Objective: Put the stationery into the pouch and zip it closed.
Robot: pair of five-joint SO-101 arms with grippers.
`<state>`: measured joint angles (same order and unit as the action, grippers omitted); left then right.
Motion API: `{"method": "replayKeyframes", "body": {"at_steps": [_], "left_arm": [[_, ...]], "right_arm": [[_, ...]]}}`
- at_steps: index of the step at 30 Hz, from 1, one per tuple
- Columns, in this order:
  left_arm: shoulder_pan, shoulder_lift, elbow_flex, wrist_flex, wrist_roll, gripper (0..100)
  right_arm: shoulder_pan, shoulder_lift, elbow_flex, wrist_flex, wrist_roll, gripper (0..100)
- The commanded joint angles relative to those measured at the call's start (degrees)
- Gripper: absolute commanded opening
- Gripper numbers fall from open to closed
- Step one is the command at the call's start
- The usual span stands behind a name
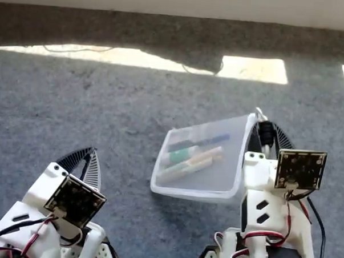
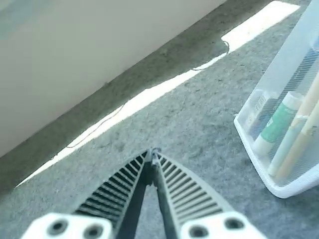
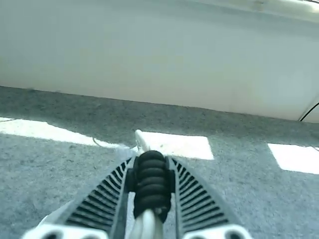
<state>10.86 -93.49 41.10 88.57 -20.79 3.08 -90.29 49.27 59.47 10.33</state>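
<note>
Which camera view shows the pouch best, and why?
The high view: the whole pouch hangs tilted, pens visible through its wall. The left wrist view catches one end of it. The right wrist view shows the right gripper shut on a black ribbed piece, with a white tab beyond, perhaps its zip.

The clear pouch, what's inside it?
Stationery lies side by side in the pouch: a dark pen, a green marker, cream pens. The frosted wall blurs them, so the exact count is unclear.

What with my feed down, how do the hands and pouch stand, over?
Left hand shut, empty, apart from pouch. Right hand shut on black pull at pouch's end. Pens inside.
</note>
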Motion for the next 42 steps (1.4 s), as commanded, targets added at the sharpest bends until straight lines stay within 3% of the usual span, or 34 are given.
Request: {"method": "replayKeyframes", "body": {"at_steps": [1, 9, 17, 24, 34, 42], "left_arm": [[-0.6, 0.1, -0.4, -0.3, 0.0, 0], [-0.9, 0.0, -0.5, -1.0, 0.2, 1], [-14.0, 0.0, -0.4, -6.0, 4.5, 1], [-17.7, 0.0, -0.4, -5.7, 4.5, 1], [-22.5, 0.0, -0.2, -5.6, 4.6, 1], [-22.5, 0.0, 0.0, -4.3, 4.6, 1]], "right_arm": [[0.2, 0.7, -0.7, -1.7, -0.2, 0.6], [-3.0, 0.7, 7.3, -8.0, -0.1, 0.9], [-6.7, 17.7, 8.8, -10.9, -0.3, 0.9], [-12.1, 31.6, 8.9, -16.0, -0.3, 0.9], [-17.2, 36.4, 8.9, -16.3, -0.2, 1.2], [-17.3, 33.0, 8.9, -12.8, -0.4, 21.1]]}}
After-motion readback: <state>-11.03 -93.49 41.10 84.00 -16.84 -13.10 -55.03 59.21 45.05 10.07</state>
